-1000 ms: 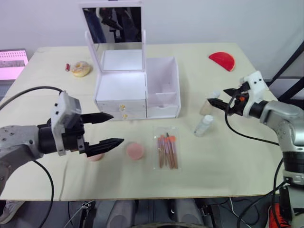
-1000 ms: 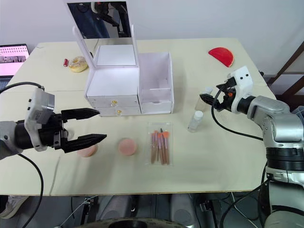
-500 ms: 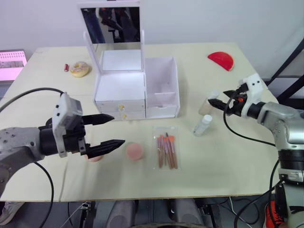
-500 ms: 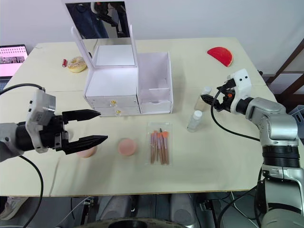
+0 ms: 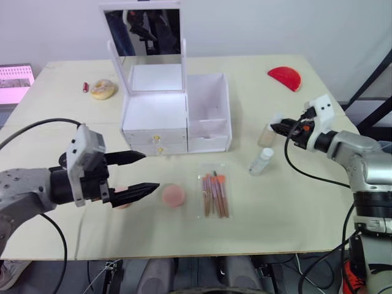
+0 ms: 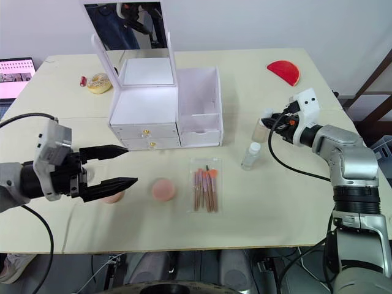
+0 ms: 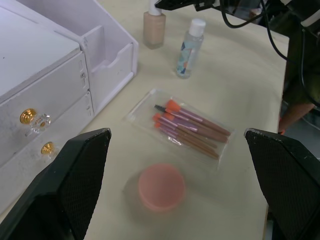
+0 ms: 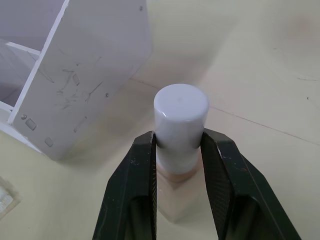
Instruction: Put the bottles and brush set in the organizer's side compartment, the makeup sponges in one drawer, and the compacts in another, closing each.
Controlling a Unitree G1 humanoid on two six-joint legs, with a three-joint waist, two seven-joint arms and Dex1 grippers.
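Observation:
My right gripper (image 8: 180, 146) is shut on the white cap (image 8: 180, 112) of a beige bottle (image 5: 267, 133), which stands upright on the table to the right of the white organizer (image 5: 156, 116). A clear bottle (image 5: 261, 161) stands just in front of it. The brush set (image 5: 214, 195) lies in a clear sleeve in front of the open side compartment (image 5: 208, 101). Left of the brushes lies a round pink pad (image 5: 174, 195). My left gripper (image 5: 152, 171) hovers open, with a second pink pad (image 5: 122, 200) under it. Both drawers (image 7: 45, 125) are closed.
The organizer's mirrored lid (image 5: 144, 32) stands raised. A red half-round piece (image 5: 285, 78) lies at the back right. At the back left are a beige ring-shaped item (image 5: 102, 89) and a small red item (image 5: 86, 87). A screen (image 5: 15, 81) sits past the table's left edge.
My right gripper has moved in around the beige bottle's cap and closed on it. The left gripper has stayed open and barely shifted.

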